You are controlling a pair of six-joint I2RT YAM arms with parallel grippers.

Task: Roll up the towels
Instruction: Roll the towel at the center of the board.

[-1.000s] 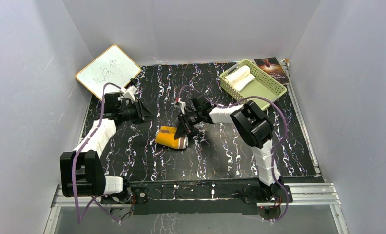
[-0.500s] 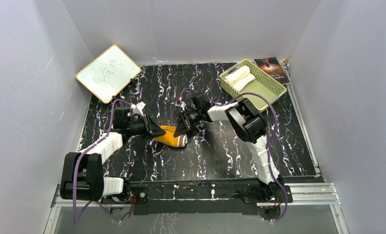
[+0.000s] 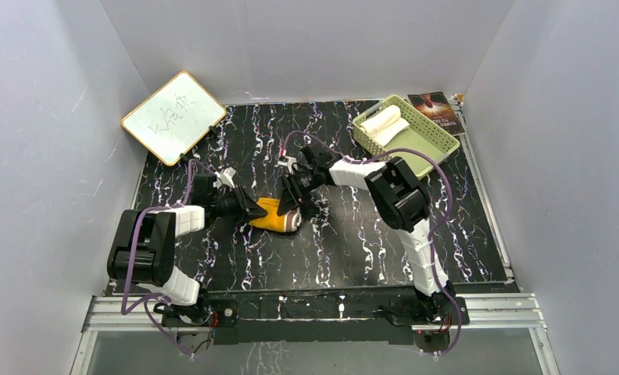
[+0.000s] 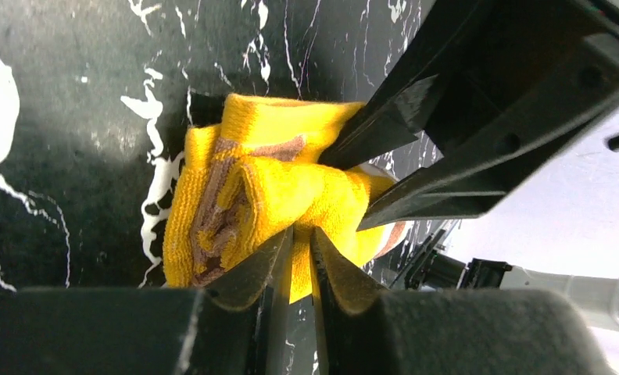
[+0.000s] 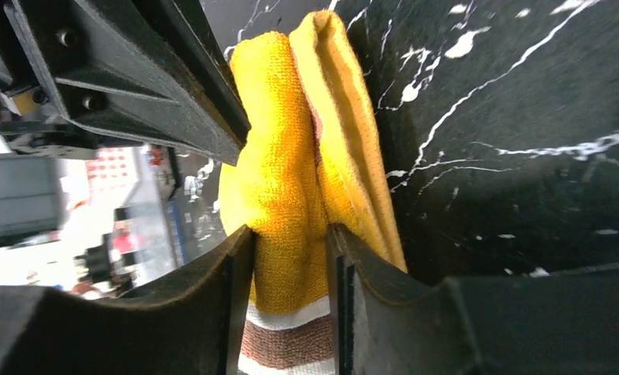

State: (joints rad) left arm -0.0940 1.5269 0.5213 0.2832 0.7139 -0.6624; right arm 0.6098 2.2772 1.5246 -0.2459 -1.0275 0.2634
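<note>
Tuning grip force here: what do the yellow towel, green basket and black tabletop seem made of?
Mustard-yellow rolled towel: soft terry-like cloth, matte; fuzzy pile, brown and white woven stripes.
Pale green slotted basket: likely moulded plastic; smooth walls, regular slots.
Black white-veined tabletop: marble look, perhaps a printed sheet; cannot tell.

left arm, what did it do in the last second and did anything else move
The left gripper swung right, toward the bases, to the left end of the mustard-yellow rolled cloth towel and pinched it. The right gripper stayed on the right end; the roll barely shifted. The cream-white towel in the pale green slotted plastic basket did not move.
</note>
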